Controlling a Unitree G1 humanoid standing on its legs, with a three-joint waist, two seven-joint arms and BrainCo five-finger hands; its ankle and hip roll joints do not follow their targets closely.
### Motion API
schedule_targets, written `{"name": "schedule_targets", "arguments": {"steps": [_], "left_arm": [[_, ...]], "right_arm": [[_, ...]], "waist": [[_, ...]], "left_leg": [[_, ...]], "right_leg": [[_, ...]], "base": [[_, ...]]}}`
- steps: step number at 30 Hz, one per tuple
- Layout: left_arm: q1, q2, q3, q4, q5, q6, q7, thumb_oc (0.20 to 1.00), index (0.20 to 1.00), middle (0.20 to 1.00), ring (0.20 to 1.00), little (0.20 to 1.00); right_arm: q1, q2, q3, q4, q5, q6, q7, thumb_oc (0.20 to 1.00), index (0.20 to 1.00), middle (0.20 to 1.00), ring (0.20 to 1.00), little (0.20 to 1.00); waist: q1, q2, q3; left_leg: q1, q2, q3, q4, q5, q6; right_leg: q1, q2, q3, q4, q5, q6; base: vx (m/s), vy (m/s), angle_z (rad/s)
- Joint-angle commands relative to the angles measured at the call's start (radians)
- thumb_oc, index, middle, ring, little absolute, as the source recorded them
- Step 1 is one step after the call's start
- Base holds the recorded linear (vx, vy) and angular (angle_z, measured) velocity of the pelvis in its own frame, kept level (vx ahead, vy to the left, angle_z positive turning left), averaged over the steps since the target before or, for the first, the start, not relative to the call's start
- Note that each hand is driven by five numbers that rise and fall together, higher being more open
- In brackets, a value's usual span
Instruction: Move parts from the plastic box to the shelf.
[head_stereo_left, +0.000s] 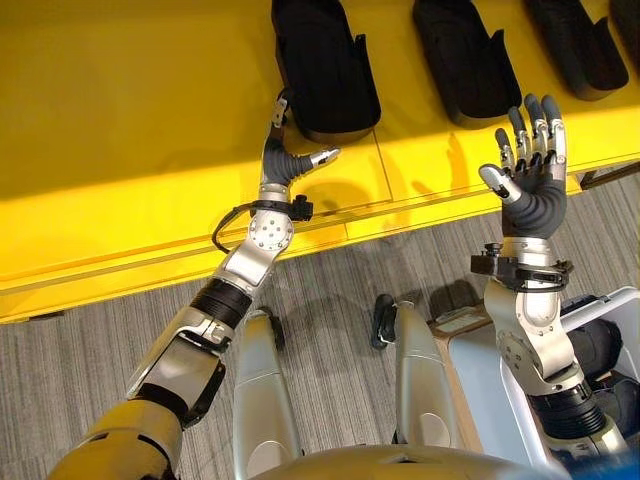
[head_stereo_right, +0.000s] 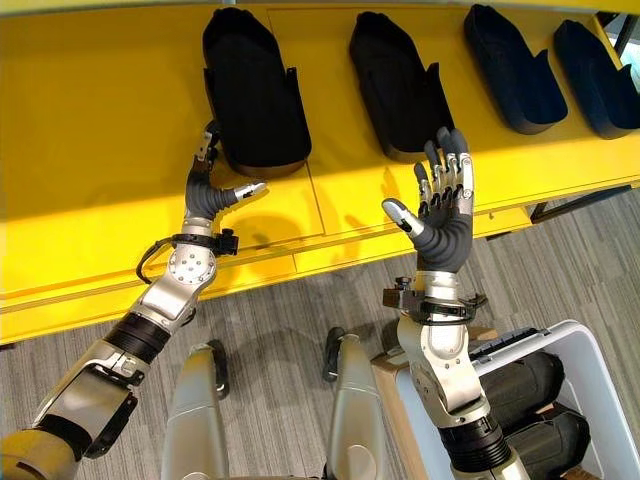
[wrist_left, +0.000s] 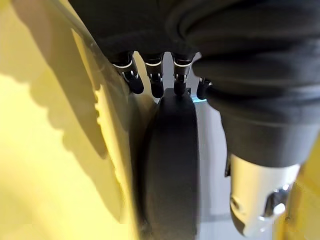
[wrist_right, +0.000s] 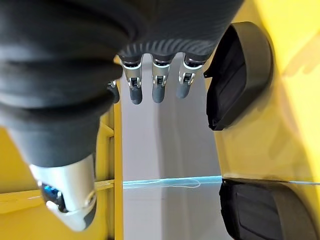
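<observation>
- Matte black moulded parts (head_stereo_right: 257, 95) are lined up in a row on the glossy yellow shelf (head_stereo_right: 90, 140).
- Leftmost part is touched by left hand (head_stereo_left: 283, 160), fingers straight.
- Right hand (head_stereo_right: 440, 205) is held spread, released, empty.
- More black parts are stored in white plastic box (head_stereo_right: 600, 365).

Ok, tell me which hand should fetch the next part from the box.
The right hand. It is open and empty above the shelf edge, on the white plastic box's side. The left hand is against the leftmost black part.
</observation>
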Motion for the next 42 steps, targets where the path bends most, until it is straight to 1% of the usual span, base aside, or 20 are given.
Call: {"name": "schedule_targets", "arguments": {"steps": [1,8,9,10,16,18,19,23,26,27,28,29,30,31,32,34,36,38,40,42], "left_arm": [[0.103,-0.004,0.029,-0.024,-0.07,-0.015,-0.008,1.0,1.0,1.0,1.0,1.0],[0.314,0.051,0.264,-0.152,-0.114,-0.055,0.037,1.0,1.0,1.0,1.0,1.0],[0.318,0.051,0.267,-0.156,-0.114,-0.054,0.036,1.0,1.0,1.0,1.0,1.0],[0.37,0.067,0.318,-0.182,-0.108,-0.064,0.042,1.0,1.0,1.0,1.0,1.0],[0.498,0.105,0.417,-0.281,-0.095,-0.076,0.009,1.0,1.0,1.0,1.0,1.0],[0.526,0.117,0.423,-0.304,-0.08,-0.071,-0.008,1.0,1.0,1.0,1.0,1.0],[0.546,0.13,0.425,-0.33,-0.075,-0.072,-0.033,1.0,1.0,1.0,1.0,1.0],[0.583,0.158,0.419,-0.394,-0.076,-0.072,-0.087,1.0,1.0,1.0,1.0,1.0],[0.604,0.178,0.395,-0.423,-0.09,-0.072,-0.142,1.0,1.0,1.0,1.0,1.0],[0.634,0.172,0.373,-0.425,-0.151,-0.069,-0.206,1.0,1.0,1.0,1.0,1.0],[0.635,0.172,0.373,-0.425,-0.152,-0.069,-0.207,1.0,1.0,1.0,1.0,1.0],[0.651,0.173,0.367,-0.416,-0.135,-0.054,-0.224,1.0,1.0,1.0,1.0,1.0],[0.651,0.173,0.367,-0.417,-0.135,-0.054,-0.224,1.0,1.0,1.0,1.0,1.0],[0.665,0.164,0.37,-0.416,-0.164,-0.049,-0.241,1.0,1.0,1.0,1.0,1.0],[0.694,0.171,0.375,-0.416,-0.138,-0.045,-0.262,1.0,1.0,1.0,1.0,1.0],[0.706,0.173,0.382,-0.422,-0.128,-0.042,-0.268,1.0,1.0,1.0,1.0,1.0],[0.734,0.168,0.386,-0.419,-0.144,-0.034,-0.297,1.0,1.0,1.0,1.0,1.0],[0.737,0.168,0.386,-0.421,-0.144,-0.033,-0.297,1.0,1.0,1.0,1.0,1.0],[0.784,0.152,0.386,-0.427,-0.148,-0.025,-0.344,1.0,1.0,1.0,1.0,1.0],[0.788,0.144,0.382,-0.426,-0.152,-0.024,-0.35,1.0,1.0,1.0,1.0,1.0]], "right_arm": [[-0.008,-0.035,-0.054,-0.103,-0.007,-0.054,0.003,1.0,1.0,1.0,1.0,1.0],[0.023,-0.024,-0.088,-0.114,-0.001,-0.051,0.008,1.0,1.0,1.0,1.0,1.0],[0.024,-0.024,-0.086,-0.114,0.0,-0.051,0.008,1.0,1.0,1.0,1.0,1.0],[0.03,-0.022,-0.097,-0.117,0.005,-0.05,0.012,1.0,1.0,1.0,1.0,1.0],[0.034,-0.021,-0.122,-0.12,0.006,-0.043,0.032,1.0,1.0,1.0,1.0,1.0],[0.029,-0.021,-0.126,-0.117,0.004,-0.04,0.038,1.0,1.0,1.0,1.0,1.0],[0.026,-0.022,-0.13,-0.113,-0.002,-0.033,0.043,1.0,1.0,1.0,1.0,1.0],[0.024,-0.024,-0.137,-0.094,-0.011,-0.016,0.052,1.0,1.0,1.0,1.0,1.0],[0.028,-0.029,-0.147,-0.064,-0.035,0.003,0.056,1.0,1.0,1.0,1.0,1.0],[0.034,-0.036,-0.144,-0.023,-0.057,0.039,0.074,1.0,1.0,1.0,1.0,1.0],[0.034,-0.036,-0.143,-0.023,-0.057,0.039,0.074,1.0,1.0,1.0,1.0,1.0],[0.042,-0.034,-0.143,-0.003,-0.062,0.051,0.086,1.0,1.0,1.0,1.0,1.0],[0.042,-0.034,-0.143,-0.003,-0.062,0.051,0.086,1.0,1.0,1.0,1.0,1.0],[0.048,-0.034,-0.148,0.004,-0.068,0.059,0.089,1.0,1.0,1.0,1.0,1.0],[0.061,-0.032,-0.157,0.024,-0.08,0.071,0.096,1.0,1.0,1.0,1.0,1.0],[0.067,-0.032,-0.156,0.038,-0.082,0.077,0.109,1.0,1.0,1.0,1.0,1.0],[0.087,-0.03,-0.16,0.057,-0.085,0.097,0.125,1.0,1.0,1.0,1.0,1.0],[0.089,-0.03,-0.159,0.055,-0.086,0.098,0.125,1.0,1.0,1.0,1.0,1.0],[0.132,-0.029,-0.193,0.082,-0.097,0.116,0.142,1.0,1.0,1.0,1.0,1.0],[0.142,-0.024,-0.202,0.082,-0.1,0.119,0.14,1.0,1.0,1.0,1.0,1.0]], "waist": [[0.009,0.035,0.02],[0.039,0.04,0.021],[0.038,0.039,0.02],[0.047,0.04,0.021],[0.065,0.043,0.017],[0.07,0.042,0.013],[0.075,0.04,0.01],[0.08,0.036,-0.004],[0.08,0.034,-0.019],[0.079,0.033,-0.045],[0.079,0.033,-0.042],[0.079,0.031,-0.059],[0.078,0.029,-0.06],[0.077,0.029,-0.069],[0.077,0.032,-0.089],[0.077,0.031,-0.1],[0.081,0.027,-0.136],[0.082,0.025,-0.134],[0.082,0.018,-0.172],[0.082,0.017,-0.178]], "left_leg": [[-0.01,0.068,-0.064,-0.081,0.061,-0.056],[-0.009,0.065,-0.064,-0.081,0.057,-0.057],[-0.009,0.065,-0.064,-0.081,0.057,-0.057],[-0.01,0.063,-0.063,-0.078,0.056,-0.057],[0.001,0.057,-0.069,-0.083,0.056,-0.054],[0.017,0.055,-0.068,-0.093,0.057,-0.054],[0.025,0.05,-0.07,-0.118,0.091,-0.047],[0.08,0.049,-0.073,-0.166,0.104,-0.046],[0.154,0.047,-0.073,-0.227,0.118,-0.043],[0.256,0.042,-0.058,-0.329,0.149,-0.04],[0.263,0.042,-0.057,-0.334,0.151,-0.04],[0.322,0.039,-0.045,-0.403,0.173,-0.039],[0.324,0.036,-0.045,-0.413,0.182,-0.038],[0.356,0.035,-0.038,-0.457,0.197,-0.039],[0.414,0.032,-0.023,-0.533,0.217,-0.041],[0.441,0.026,-0.013,-0.575,0.239,-0.039],[0.51,0.018,0.009,-0.665,0.262,-0.036],[0.52,0.016,0.013,-0.675,0.266,-0.036],[0.58,-0.011,0.038,-0.717,0.26,-0.022],[0.589,-0.02,0.041,-0.725,0.258,-0.018]], "right_leg": [[0.063,-0.04,0.031,-0.033,0.009,0.038],[0.073,-0.046,0.025,-0.034,0.007,0.036],[0.073,-0.046,0.025,-0.034,0.007,0.036],[0.076,-0.047,0.024,-0.035,0.008,0.037],[0.097,-0.048,0.015,-0.045,0.012,0.037],[0.114,-0.05,0.008,-0.057,0.016,0.039],[0.132,-0.051,-0.002,-0.089,0.051,0.036],[0.203,-0.043,-0.02,-0.15,0.07,0.043],[0.297,-0.035,-0.039,-0.237,0.099,0.057],[0.407,-0.03,-0.057,-0.352,0.14,0.075],[0.414,-0.03,-0.058,-0.357,0.142,0.075],[0.477,-0.03,-0.072,-0.432,0.168,0.088],[0.478,-0.031,-0.073,-0.44,0.176,0.088],[0.512,-0.031,-0.083,-0.482,0.191,0.094],[0.567,-0.031,-0.097,-0.562,0.217,0.103],[0.589,-0.033,-0.105,-0.605,0.239,0.104],[0.645,-0.035,-0.12,-0.693,0.289,0.12],[0.654,-0.036,-0.12,-0.703,0.294,0.121],[0.707,-0.055,-0.121,-0.757,0.356,0.14],[0.717,-0.062,-0.12,-0.763,0.367,0.144]], "base": [[0.08,-0.006,-0.03],[0.01,-0.001,-0.01],[0.0,0.0,0.0],[0.0,0.0,0.0],[0.0,0.004,0.04],[-0.02,0.005,0.1],[-0.06,0.002,0.14],[0.01,-0.015,0.08],[0.1,-0.003,0.07],[0.14,0.038,0.11],[0.18,0.046,0.08],[0.06,0.015,0.06],[0.1,0.03,0.04],[0.1,0.056,0.03],[0.13,0.081,0.02],[0.09,0.064,0.06],[0.08,0.07,0.06],[0.04,0.055,-0.1],[0.08,0.146,-0.05],[0.05,0.134,0.04]]}}
